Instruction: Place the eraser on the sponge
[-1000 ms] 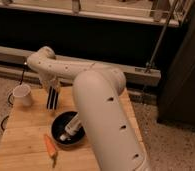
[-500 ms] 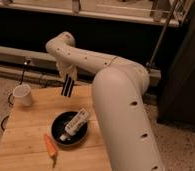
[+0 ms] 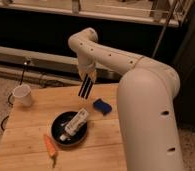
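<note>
Clamped in the tool (image 3: pixel 88 76), the eraser (image 3: pixel 85 88) hangs on end over the table's (image 3: pixel 21 142) far edge; best centre it over the sponge (image 3: pixel 102 106) just inside that edge, tilt it flat, release low.

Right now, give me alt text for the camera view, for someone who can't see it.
The robot's hand holds the flat black white-striped eraser hanging above the wooden table, near but not on the small bright blue sponge. A round black pan holding a white tube, an orange carrot and a white mug sit nearby.
</note>
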You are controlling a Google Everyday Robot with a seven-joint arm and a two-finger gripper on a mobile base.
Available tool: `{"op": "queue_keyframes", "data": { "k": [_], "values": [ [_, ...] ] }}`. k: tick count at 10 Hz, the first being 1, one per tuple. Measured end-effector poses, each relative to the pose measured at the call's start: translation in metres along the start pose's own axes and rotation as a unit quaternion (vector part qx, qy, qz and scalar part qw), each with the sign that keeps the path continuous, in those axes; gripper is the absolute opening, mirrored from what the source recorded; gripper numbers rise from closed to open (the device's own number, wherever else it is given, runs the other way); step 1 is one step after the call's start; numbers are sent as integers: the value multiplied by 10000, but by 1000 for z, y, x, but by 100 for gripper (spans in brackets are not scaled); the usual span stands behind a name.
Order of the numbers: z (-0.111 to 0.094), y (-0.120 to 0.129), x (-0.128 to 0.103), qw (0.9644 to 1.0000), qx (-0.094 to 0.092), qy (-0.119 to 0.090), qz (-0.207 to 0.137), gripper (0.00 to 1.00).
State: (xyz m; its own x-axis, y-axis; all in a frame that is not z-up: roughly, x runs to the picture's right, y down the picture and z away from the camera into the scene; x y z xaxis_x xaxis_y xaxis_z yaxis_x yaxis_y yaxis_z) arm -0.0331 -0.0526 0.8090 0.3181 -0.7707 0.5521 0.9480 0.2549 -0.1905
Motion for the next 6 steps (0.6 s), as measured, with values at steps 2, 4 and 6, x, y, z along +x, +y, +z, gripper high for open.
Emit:
{"op": "queue_keyframes", "data": {
  "k": [2, 4, 6],
  "values": [
    [8, 30, -3, 9996, -130, -237, 94, 22],
    [22, 43, -3, 9988, -237, -406, 96, 22],
    [28, 40, -3, 9987, -236, -454, 73, 22]
  ]
}}
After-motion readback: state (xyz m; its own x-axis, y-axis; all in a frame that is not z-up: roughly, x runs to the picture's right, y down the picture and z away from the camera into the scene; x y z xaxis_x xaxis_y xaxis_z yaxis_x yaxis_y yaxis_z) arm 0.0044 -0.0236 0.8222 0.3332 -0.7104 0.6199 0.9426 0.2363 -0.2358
